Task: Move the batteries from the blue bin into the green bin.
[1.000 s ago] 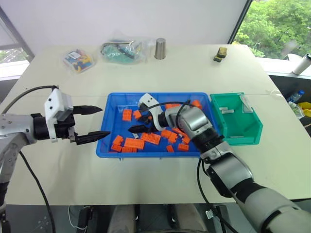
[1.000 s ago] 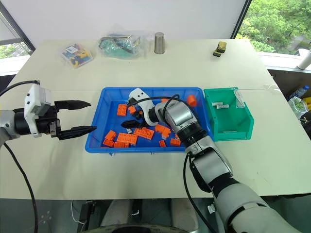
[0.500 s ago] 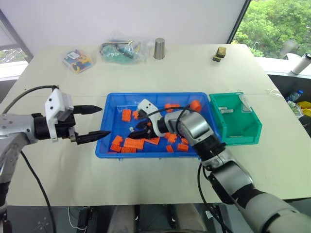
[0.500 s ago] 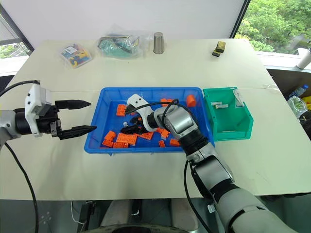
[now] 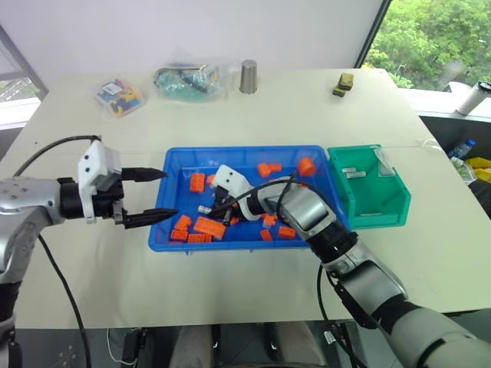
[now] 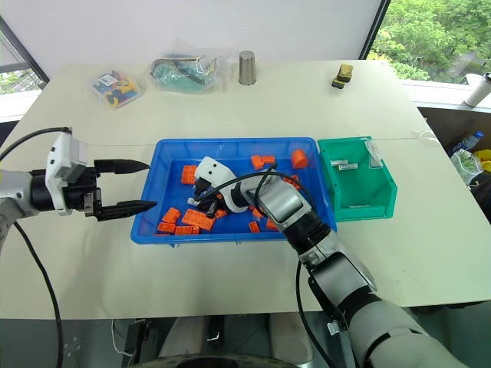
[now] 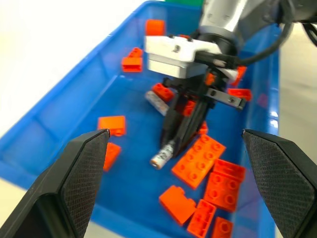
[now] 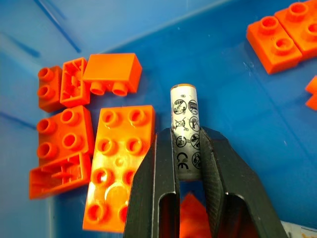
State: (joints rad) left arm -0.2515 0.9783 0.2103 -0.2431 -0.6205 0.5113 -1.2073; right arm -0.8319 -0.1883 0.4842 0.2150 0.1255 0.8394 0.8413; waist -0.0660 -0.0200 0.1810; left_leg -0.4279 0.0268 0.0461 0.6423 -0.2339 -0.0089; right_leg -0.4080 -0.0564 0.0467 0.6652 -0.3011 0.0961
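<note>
Between the black fingers (image 8: 210, 163) of the right gripper (image 8: 187, 163) sits a silver battery (image 8: 185, 129), newly clamped — a second ago the jaws stood apart. It lies low inside the blue bin (image 5: 170, 162) among orange bricks (image 8: 116, 166), so lifting and carrying to the green bin (image 5: 380, 207) comes next. A second battery (image 7: 157, 102) lies behind the gripper — partly hidden. The left gripper (image 5: 153, 195) hovers open at the bin's edge.
</note>
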